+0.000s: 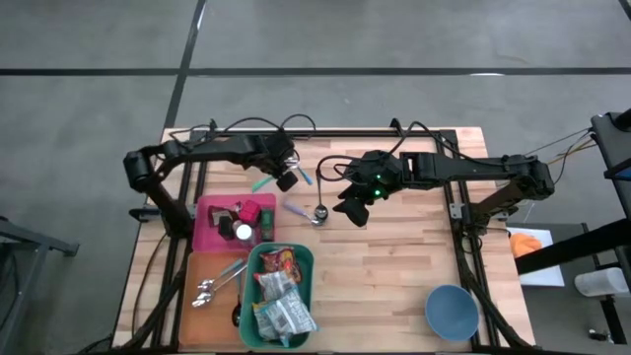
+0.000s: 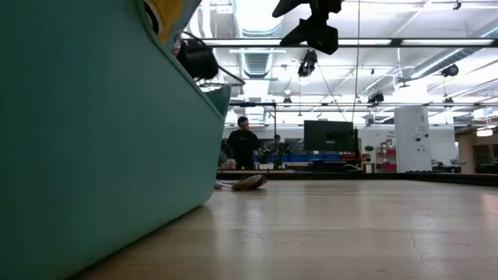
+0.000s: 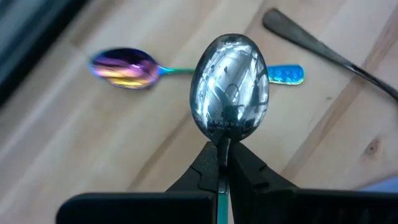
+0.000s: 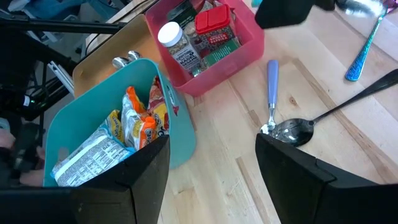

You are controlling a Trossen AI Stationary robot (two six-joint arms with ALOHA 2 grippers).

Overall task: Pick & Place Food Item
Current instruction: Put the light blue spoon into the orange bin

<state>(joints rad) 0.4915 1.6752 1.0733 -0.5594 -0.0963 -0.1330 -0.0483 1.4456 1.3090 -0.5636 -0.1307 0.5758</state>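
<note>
My left gripper (image 1: 287,178) (image 3: 222,149) hangs over the table's far middle, shut on a spoon with a shiny bowl (image 3: 230,87) and a teal handle (image 1: 261,183). To its right, my right gripper (image 1: 353,207) (image 4: 211,180) hovers open above the wood with nothing between its fingers. The food items, snack packets (image 1: 278,296) (image 4: 134,127), lie in a teal bin (image 1: 301,258) (image 4: 102,93) at the near left. No gripper touches them. My left gripper pinches the spoon's neck (image 3: 222,140), where the bowl meets the handle, between its two fingertips. The fingers slant down from above and stand across the spoon. The bowl sticks out on one side of the fingertips, the teal handle on the other, and the spoon is clear of the table.
On the wood lie an iridescent spoon (image 3: 124,67), a lilac-handled spoon (image 4: 272,81) and a silver spoon with a dark handle (image 4: 292,130). A pink bin of jars (image 1: 212,212) and a tan tray of spoons (image 1: 202,276) stand at the left. A blue bowl (image 1: 452,312) is near right.
</note>
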